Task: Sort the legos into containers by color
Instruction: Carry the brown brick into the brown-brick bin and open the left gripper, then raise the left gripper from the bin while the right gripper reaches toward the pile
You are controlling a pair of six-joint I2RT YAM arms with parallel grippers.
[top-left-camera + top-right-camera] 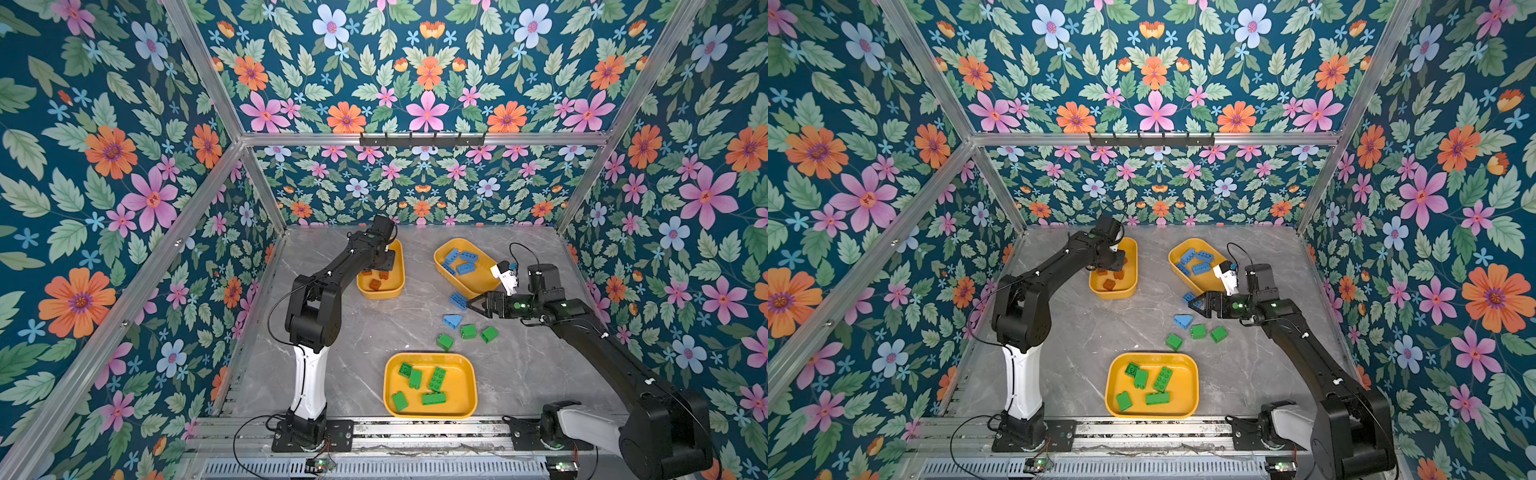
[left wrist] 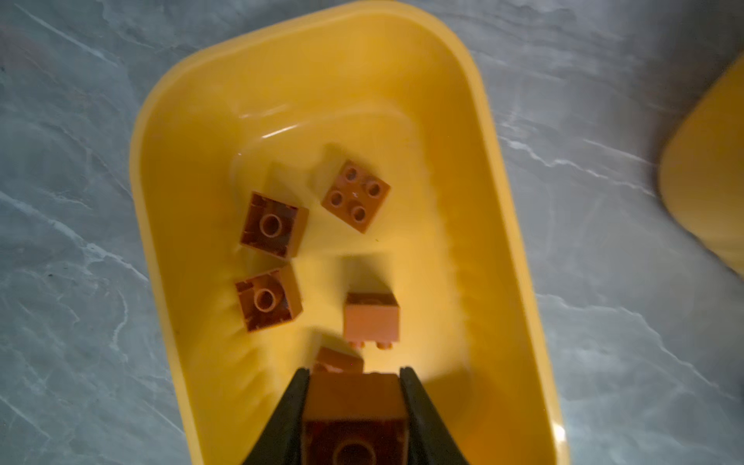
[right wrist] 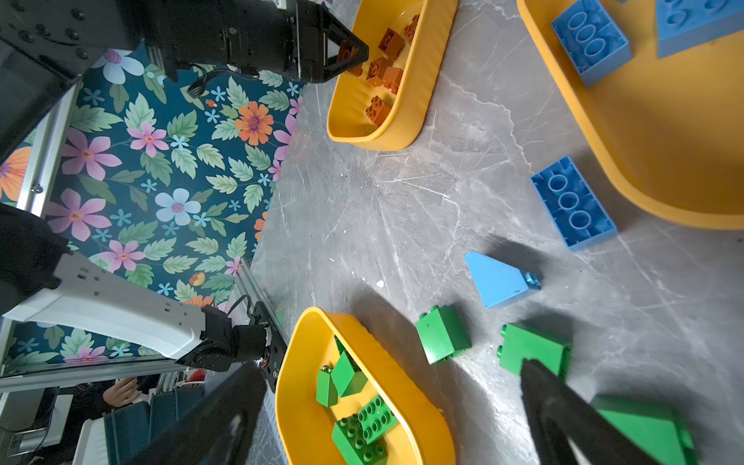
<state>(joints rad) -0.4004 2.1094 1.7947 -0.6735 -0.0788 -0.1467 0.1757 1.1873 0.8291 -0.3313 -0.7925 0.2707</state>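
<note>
We take as our landmark the green tray (image 1: 459,386), the yellow tray at the near edge of the table (image 1: 353,353). It holds five sorted green bricks (image 1: 436,379).

Just behind the green tray, three loose green bricks (image 1: 468,331) lie on the table, close together but apart. A little farther behind it lies the light-blue sloped piece (image 1: 453,321), and behind that a blue oblong brick (image 1: 458,300) rests with its hollow side up.

Well behind the green tray and to its right stands the blue tray (image 1: 478,280) with several blue bricks (image 1: 465,268) inside. Well behind the green tray and to its left stands the brown tray (image 1: 382,294).

The left gripper (image 2: 354,374) hangs over the brown tray. Its jaws are narrow and they clamp one brown brick (image 2: 354,402) between them. Under it, inside this tray, lie other brown bricks (image 2: 356,196); we count four clearly, and one more is partly hidden.

The right gripper (image 1: 471,305) is behind the green tray, above the table, with its tips near the blue oblong brick. Its jaws stand wide apart and hold nothing.
</note>
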